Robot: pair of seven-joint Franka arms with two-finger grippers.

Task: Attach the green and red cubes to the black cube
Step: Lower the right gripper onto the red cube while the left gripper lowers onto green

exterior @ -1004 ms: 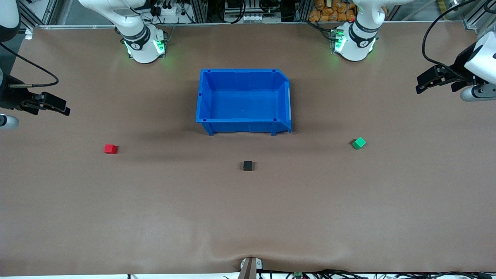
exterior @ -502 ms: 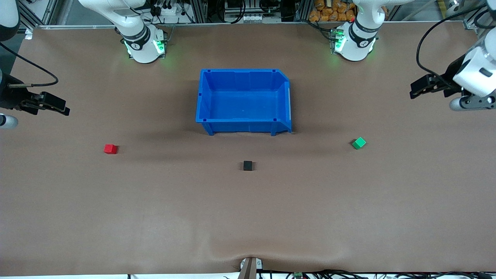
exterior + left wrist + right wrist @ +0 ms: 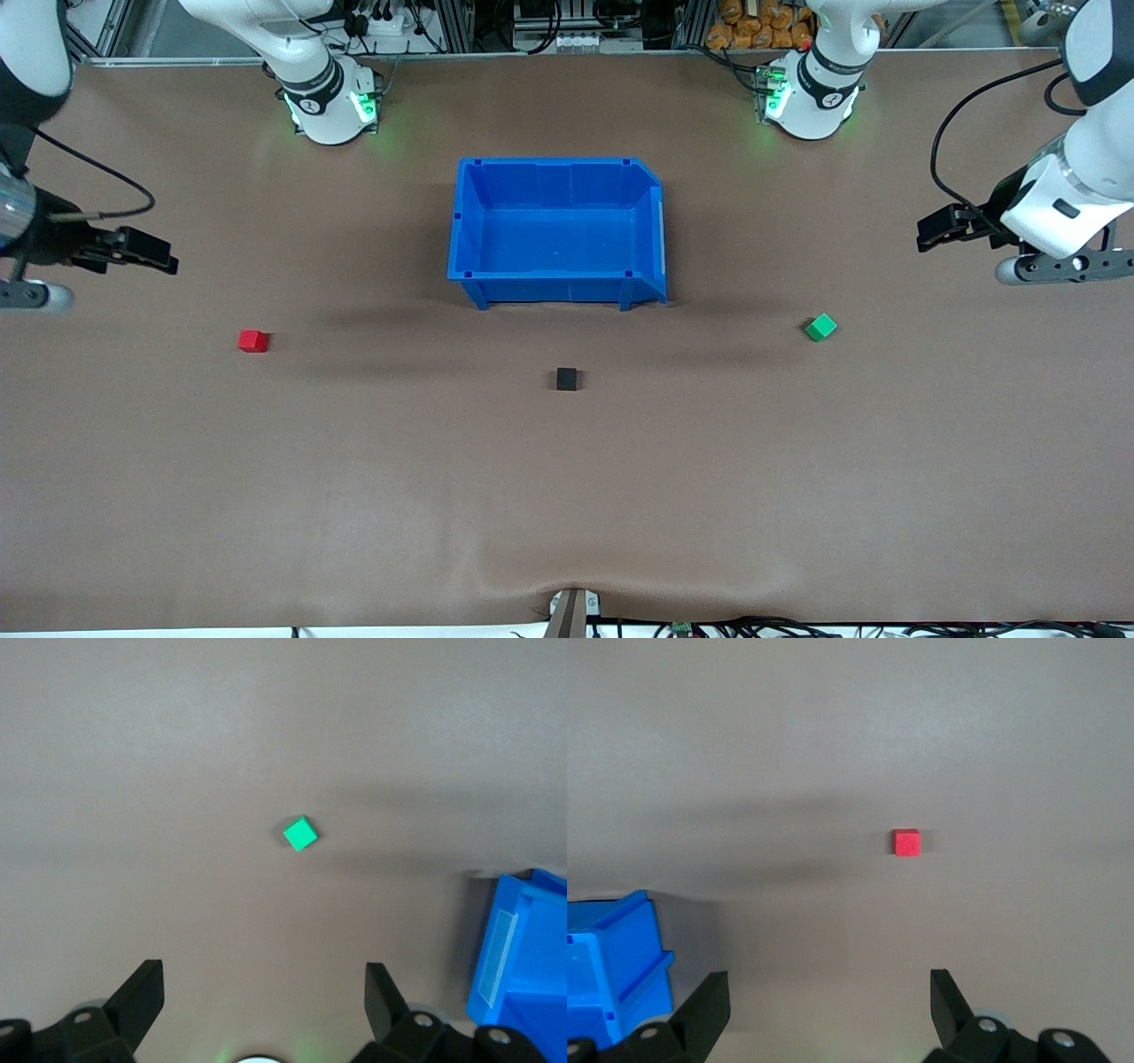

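Mid-desk: black cube [image 3: 567, 379] alone, red cube [image 3: 252, 340] and green cube [image 3: 821, 327] well apart. Left tool [image 3: 939, 232], right tool [image 3: 151, 254] wide, empty over desk ends; tiny cubes may skid if pinched off-centre.

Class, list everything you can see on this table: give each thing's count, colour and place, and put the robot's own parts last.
bin: one, blue, mid-table, nothing visible in it
black cube: one, black, nearer the front camera than the bin
green cube: one, green, toward the left arm's end
red cube: one, red, toward the right arm's end
table: one, brown
left gripper: one, black, open, over bare table near the green cube
right gripper: one, black, open, over bare table near the red cube
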